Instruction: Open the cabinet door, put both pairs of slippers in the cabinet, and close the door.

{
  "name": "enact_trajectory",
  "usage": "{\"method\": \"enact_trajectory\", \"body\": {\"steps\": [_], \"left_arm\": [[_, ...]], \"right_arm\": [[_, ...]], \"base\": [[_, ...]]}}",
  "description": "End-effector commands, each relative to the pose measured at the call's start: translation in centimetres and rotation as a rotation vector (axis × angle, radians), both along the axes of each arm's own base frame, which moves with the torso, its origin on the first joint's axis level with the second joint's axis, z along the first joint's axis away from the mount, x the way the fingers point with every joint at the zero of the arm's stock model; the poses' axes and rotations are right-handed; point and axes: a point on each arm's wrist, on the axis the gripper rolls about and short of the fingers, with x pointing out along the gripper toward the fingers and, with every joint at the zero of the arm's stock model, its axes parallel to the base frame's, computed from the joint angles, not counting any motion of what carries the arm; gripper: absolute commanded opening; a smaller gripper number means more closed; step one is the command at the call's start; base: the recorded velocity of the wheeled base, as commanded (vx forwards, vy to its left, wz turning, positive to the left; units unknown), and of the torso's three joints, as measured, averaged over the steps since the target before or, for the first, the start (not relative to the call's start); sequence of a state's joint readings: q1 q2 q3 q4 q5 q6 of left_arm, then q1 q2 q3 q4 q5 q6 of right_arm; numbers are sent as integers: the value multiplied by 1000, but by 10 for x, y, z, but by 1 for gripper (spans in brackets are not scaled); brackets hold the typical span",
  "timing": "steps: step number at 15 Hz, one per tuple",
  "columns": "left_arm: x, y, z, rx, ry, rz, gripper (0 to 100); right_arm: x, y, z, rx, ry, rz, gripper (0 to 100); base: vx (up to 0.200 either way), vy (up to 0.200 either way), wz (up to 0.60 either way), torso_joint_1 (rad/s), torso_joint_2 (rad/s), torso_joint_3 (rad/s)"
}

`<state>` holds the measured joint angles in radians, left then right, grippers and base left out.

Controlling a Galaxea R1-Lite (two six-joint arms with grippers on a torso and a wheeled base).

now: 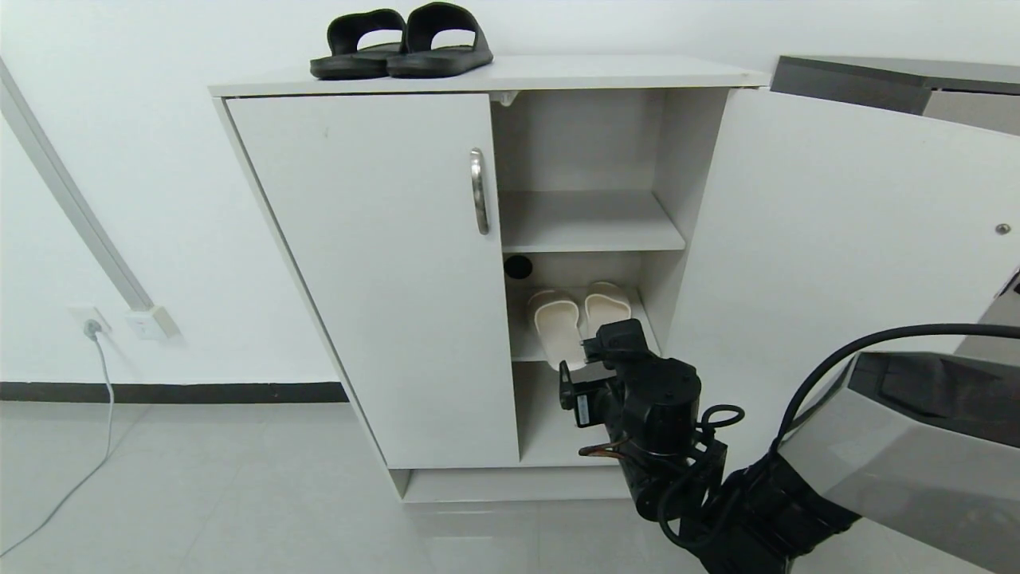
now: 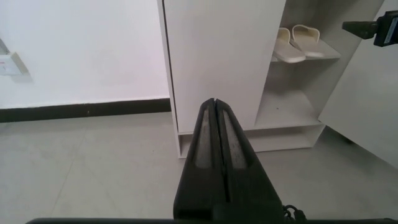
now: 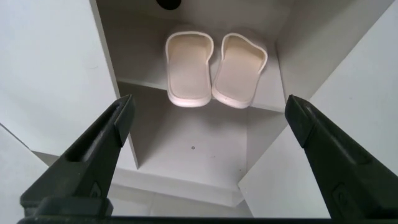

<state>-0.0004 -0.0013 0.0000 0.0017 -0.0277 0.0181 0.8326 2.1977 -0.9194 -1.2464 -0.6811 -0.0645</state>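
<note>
Straight ahead stands a white cabinet (image 1: 613, 73) against a white wall, on a pale tiled floor (image 1: 199, 494). Its left door (image 1: 374, 271) is closed and carries a vertical metal handle (image 1: 478, 191) at its inner edge. Its right door (image 1: 837, 239) is swung wide open, showing three compartments.

A pair of black slippers (image 1: 401, 46) sits side by side on the cabinet top, over the closed door and close to the front edge. A second pair, cream slippers (image 1: 578, 319), lies side by side on the middle shelf (image 1: 647, 331), with their near ends at the shelf's front edge. The upper shelf (image 1: 590, 223) and the bottom board (image 1: 550, 430) carry nothing. A round dark hole (image 1: 518, 266) shows in the back panel just above the cream pair.

The right hand (image 3: 210, 109) hangs in front of the open compartments, just below and in front of the cream slippers, not touching them. Its two fingers are spread wide apart and hold nothing. A small pale label on its wrist is too small to read.

The left hand (image 2: 214, 106) is low over the floor, well apart from the cabinet, facing the closed door. Its fingers are pressed flat together with nothing between them.

On the wall to the left of the cabinet, a socket (image 1: 89, 323) has a grey cable (image 1: 103, 414) trailing down to the floor.
</note>
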Motion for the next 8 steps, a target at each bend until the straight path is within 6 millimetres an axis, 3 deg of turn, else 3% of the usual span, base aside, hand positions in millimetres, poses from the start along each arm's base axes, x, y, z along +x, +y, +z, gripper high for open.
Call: {"method": "enact_trajectory", "body": {"steps": [1, 8], "left_arm": [[0, 0, 0, 0, 1, 0, 0], [0, 0, 0, 0, 1, 0, 0]], "right_arm": [[-1, -1, -2, -6, 4, -1, 100], [-2, -4, -4, -19, 11, -3, 100]], "base": [[0, 200, 0, 2, 2, 2], [0, 200, 0, -7, 2, 5]]}}
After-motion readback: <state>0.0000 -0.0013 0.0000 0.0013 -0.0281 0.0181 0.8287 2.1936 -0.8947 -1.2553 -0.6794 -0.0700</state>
